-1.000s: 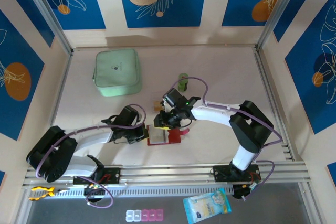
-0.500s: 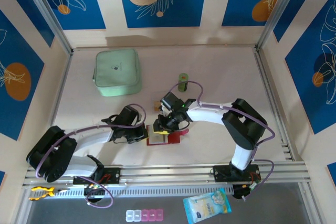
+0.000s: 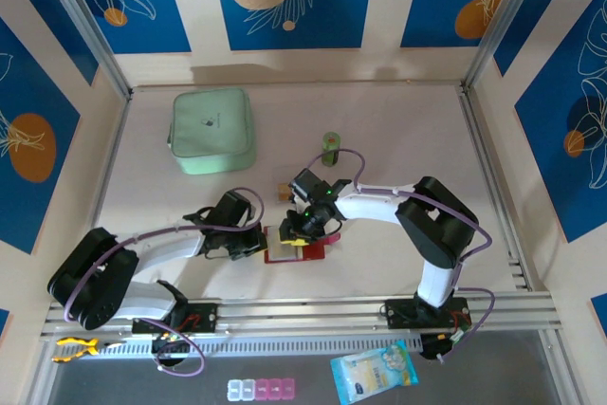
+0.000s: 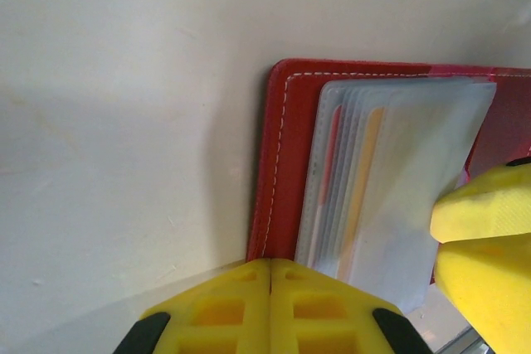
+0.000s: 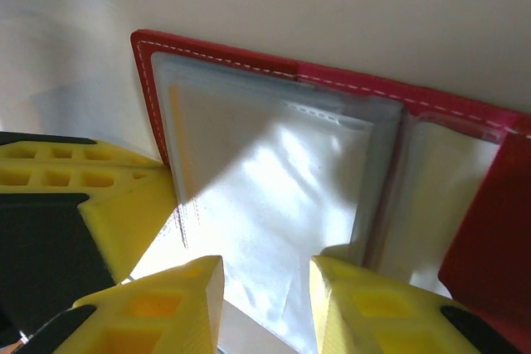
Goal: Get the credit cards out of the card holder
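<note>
The red card holder [image 3: 296, 254] lies open on the table between both arms, its clear sleeves [image 5: 274, 180] fanned out. An orange-tan credit card's edge [image 4: 366, 173] and a reddish edge [image 4: 331, 155] show inside the sleeves. My left gripper [image 3: 265, 242] is shut, and its tips [image 4: 270, 288] press on the holder's left cover [image 4: 278, 163]. My right gripper [image 3: 302, 227] hovers low over the sleeves. It is open [image 5: 265, 288], with the top sleeve under the gap and one finger [image 5: 357, 296] by the spine. The other arm's fingers [image 4: 485, 230] reach into the left wrist view.
A mint-green zip case [image 3: 211, 130] sits at the back left. A small green object [image 3: 330, 147] stands behind the right arm, and a small tan piece [image 3: 283, 192] lies just behind the holder. Below the front rail lie a packet [image 3: 375, 372] and a pill organiser [image 3: 261, 389].
My right gripper has come down and slightly nearer, over the holder's sleeves. The left gripper and the holder stayed where they were.
</note>
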`<state>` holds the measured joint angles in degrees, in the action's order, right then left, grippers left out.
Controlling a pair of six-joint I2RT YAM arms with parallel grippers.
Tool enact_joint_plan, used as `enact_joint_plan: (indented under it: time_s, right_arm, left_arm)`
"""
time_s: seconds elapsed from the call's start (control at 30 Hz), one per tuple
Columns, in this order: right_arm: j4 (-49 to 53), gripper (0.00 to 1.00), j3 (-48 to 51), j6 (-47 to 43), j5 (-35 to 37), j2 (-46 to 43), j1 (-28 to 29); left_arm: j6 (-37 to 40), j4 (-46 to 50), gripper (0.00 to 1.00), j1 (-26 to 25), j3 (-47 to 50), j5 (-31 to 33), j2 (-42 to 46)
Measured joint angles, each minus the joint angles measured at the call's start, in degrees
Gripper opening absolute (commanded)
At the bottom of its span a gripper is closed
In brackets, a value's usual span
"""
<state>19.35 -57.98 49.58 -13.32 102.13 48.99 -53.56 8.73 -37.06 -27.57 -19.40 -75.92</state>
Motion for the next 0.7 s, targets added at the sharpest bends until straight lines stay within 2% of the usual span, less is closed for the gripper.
enact_joint_plan:
  time_s: [0.53, 0.6, 0.7]
  right_arm:
    - [-0.63, 0.35, 2.03, 0.0, 0.39, -0.7, -1.03]
    - [-0.92, 0.35, 2.34, 0.0, 0.39, -0.74, -1.03]
    - [-1.66, 0.35, 2.75, 0.07, 0.2, -0.87, -1.03]
  left_arm:
    - [1.84, 5.53, 0.06, 0.02, -4.66, 1.75, 0.13]
    - [2.01, 5.95, 0.08, 0.02, -5.14, 1.86, 1.03]
    - [1.88, 5.64, 0.18, 0.02, -5.79, 1.51, 2.29]
